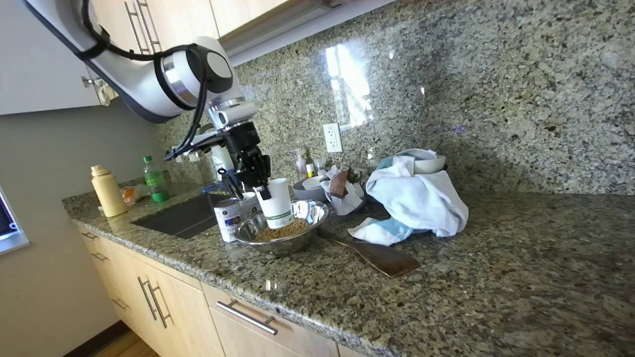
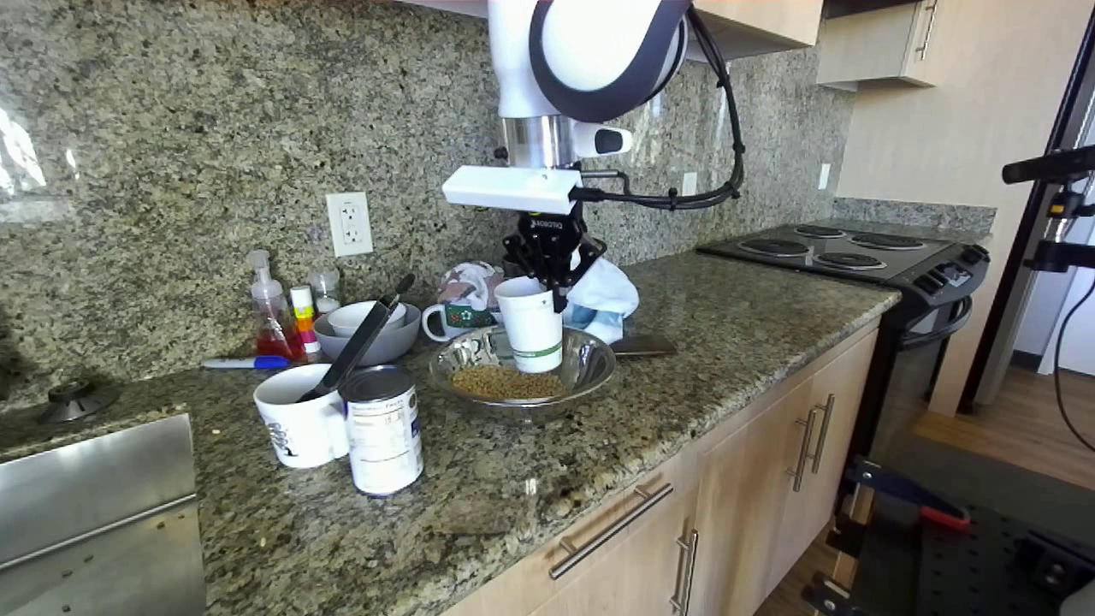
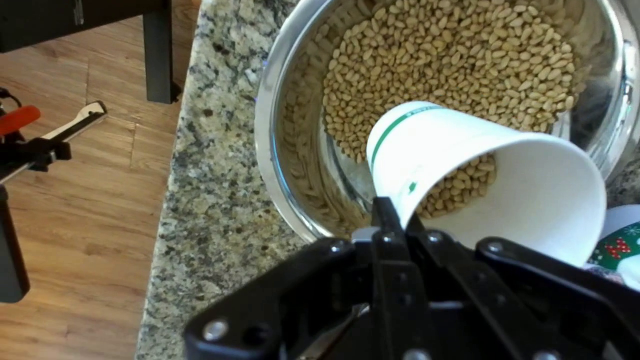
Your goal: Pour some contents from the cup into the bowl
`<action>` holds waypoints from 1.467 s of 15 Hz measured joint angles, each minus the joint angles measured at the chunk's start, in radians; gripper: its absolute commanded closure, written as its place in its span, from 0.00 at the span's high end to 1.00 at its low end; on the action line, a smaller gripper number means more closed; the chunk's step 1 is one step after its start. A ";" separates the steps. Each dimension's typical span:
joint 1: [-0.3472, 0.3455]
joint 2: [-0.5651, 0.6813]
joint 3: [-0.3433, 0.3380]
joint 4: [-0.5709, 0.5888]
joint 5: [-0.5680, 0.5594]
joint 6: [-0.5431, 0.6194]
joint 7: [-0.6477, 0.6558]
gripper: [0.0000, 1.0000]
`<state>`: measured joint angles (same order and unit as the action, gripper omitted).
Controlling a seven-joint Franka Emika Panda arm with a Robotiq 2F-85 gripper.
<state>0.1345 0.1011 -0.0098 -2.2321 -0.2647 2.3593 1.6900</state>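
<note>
While the black two-fingered tool hangs point-down above the speckled granite tabletop, the white tapered paper cup with a thin green band is at its fingertips, mostly below them and on their far side, over the wide, shallow, shiny metal bowl. The cup leans slightly, rim to the left, and in the wrist view small oval yellowish-brown grains lie both inside it and across the bowl's floor; whether its base touches those below, I cannot tell. A strip of tabletop shows between the bowl's rim and the near edge. On the left, a white-labelled cylindrical metal can stands near the bowl, and a white mug with a black utensil in it stands just beside the can, on its far side. To the right, a dark brown wooden spatula lies flat with its handle toward the bowl; a crumpled white-and-teal cloth heap sits on its far side, and a broad stretch of tabletop extends beyond to the right. The tool's two fingers are drawn nearly together, pinching the cup's near wall at the rim, one outside and the other seemingly inside the mouth.
</note>
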 measured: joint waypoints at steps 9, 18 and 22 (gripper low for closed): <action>0.008 0.055 0.000 0.080 -0.194 -0.156 0.072 0.01; 0.048 0.140 0.000 0.201 -0.348 -0.322 0.092 0.01; 0.074 0.161 0.001 0.213 -0.412 -0.380 0.131 0.01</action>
<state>0.2087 0.2618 -0.0087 -2.0189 -0.6769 1.9792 1.8207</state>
